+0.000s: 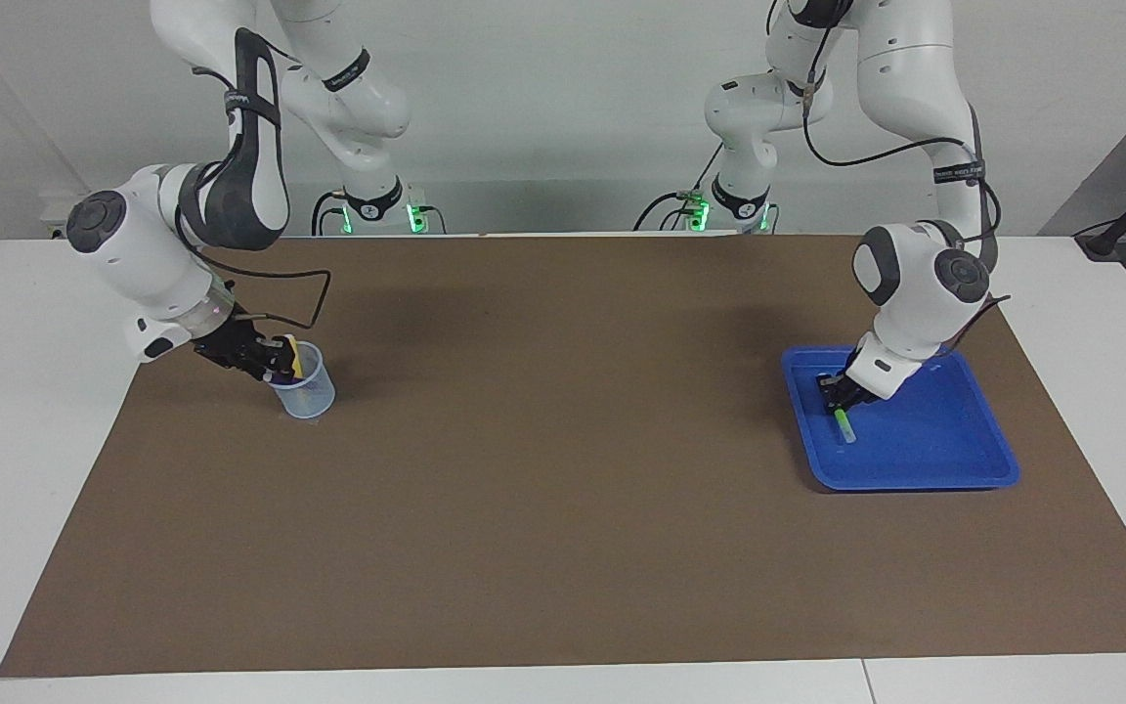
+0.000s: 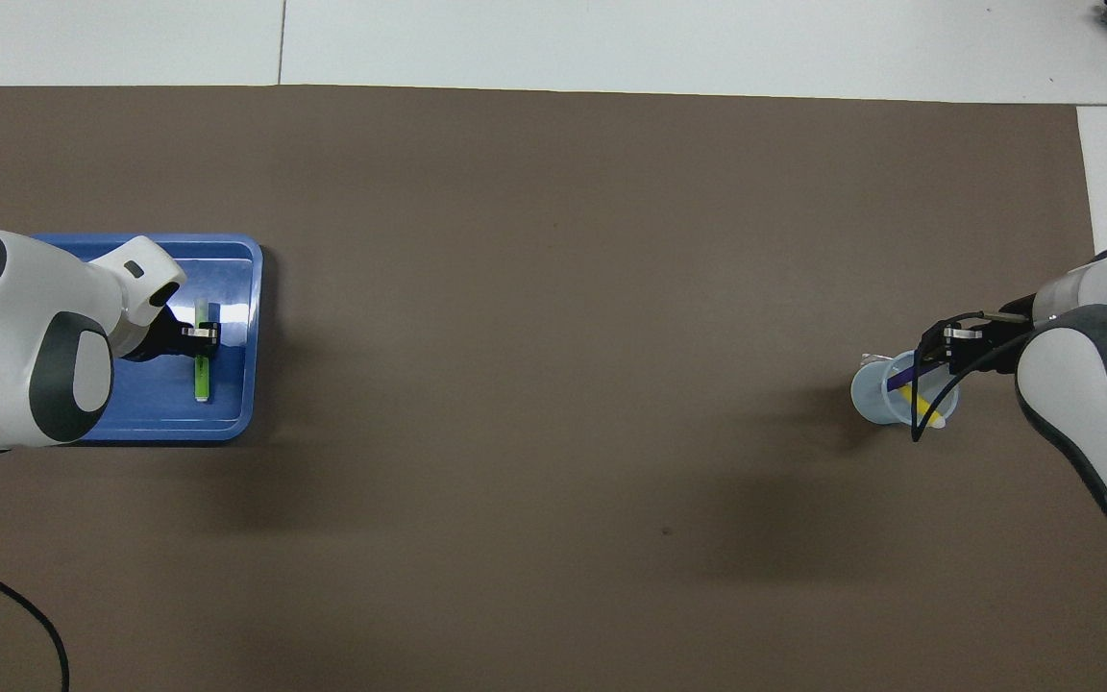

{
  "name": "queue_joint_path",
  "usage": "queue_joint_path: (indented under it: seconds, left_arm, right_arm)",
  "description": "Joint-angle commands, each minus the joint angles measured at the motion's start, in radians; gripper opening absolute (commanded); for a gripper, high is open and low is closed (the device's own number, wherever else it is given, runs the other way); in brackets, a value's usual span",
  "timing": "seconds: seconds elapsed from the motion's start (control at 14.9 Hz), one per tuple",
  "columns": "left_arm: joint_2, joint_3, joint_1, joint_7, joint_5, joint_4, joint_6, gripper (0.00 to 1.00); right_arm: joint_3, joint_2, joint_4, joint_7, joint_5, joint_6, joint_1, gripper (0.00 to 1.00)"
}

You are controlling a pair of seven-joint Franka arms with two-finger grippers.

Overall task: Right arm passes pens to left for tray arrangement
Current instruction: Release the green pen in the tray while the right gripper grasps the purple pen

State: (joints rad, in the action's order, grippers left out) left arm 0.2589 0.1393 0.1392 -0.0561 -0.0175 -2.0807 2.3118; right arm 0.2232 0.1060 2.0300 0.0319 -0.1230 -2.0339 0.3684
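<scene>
The blue tray (image 1: pixel 925 460) (image 2: pixel 155 408) lies toward the left arm's end of the table. My left gripper (image 1: pixel 835 395) (image 2: pixel 200 333) is down inside it, shut on the middle of the green pen (image 1: pixel 845 426) (image 2: pixel 201 377), whose pale tip rests on the tray floor. At the right arm's end, a translucent cup (image 1: pixel 309 399) (image 2: pixel 873 399) holds the yellow pen (image 1: pixel 300 358) (image 2: pixel 929 405) and the purple pen (image 2: pixel 900 379). My right gripper (image 1: pixel 281 364) (image 2: pixel 934 350) is at the cup's mouth, right by the pens' upper ends. It does not grip one yet.
A brown mat (image 1: pixel 563 469) covers the table between cup and tray. A black cable (image 1: pixel 314 293) loops from the right arm's wrist above the cup. White table margin runs around the mat.
</scene>
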Motion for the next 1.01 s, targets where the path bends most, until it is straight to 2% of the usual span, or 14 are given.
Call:
queue_joint_path:
  seconds: [0.0,0.13,0.2,0.27,0.4,0.47,0.74,0.81,0.94]
  left_arm:
    - [-0.003,0.006,0.014,-0.008,0.056,-0.027,0.040,0.00]
    - [0.005,0.006,0.019,-0.008,0.073,-0.029,0.054,0.00]
    - [0.005,0.008,0.017,-0.004,0.073,-0.029,0.057,0.18]
    - [0.006,0.008,0.017,0.008,0.073,-0.029,0.058,0.38]
    - [0.008,0.009,0.014,0.089,0.073,-0.027,0.058,0.51]
    - [0.008,0.009,0.011,0.114,0.073,-0.022,0.057,0.53]
    - [0.006,0.011,0.013,0.114,0.070,-0.009,0.037,0.53]
    - [0.006,0.011,0.013,0.114,0.064,0.002,0.023,0.57]
    - [0.003,0.013,0.014,0.113,0.056,0.048,-0.049,0.57]
  right_arm:
    - [0.015,0.000,0.010,-0.015,0.019,-0.014,0.015,0.32]
    - [0.015,0.000,0.010,-0.015,0.019,-0.016,0.015,0.29]
    - [0.015,0.001,0.010,-0.015,0.019,-0.016,0.017,0.28]
    - [0.015,0.003,0.010,-0.015,0.020,-0.016,0.017,0.23]
    - [0.015,0.003,0.009,-0.015,0.019,-0.013,0.018,0.04]
    - [0.015,0.003,0.007,-0.006,0.020,-0.008,0.018,0.00]
    - [0.015,0.006,-0.005,0.003,0.020,0.010,0.021,0.00]
    - [0.015,0.004,-0.016,0.003,0.020,0.029,0.021,0.00]
    - [0.015,0.006,-0.054,0.003,0.023,0.070,0.021,0.00]
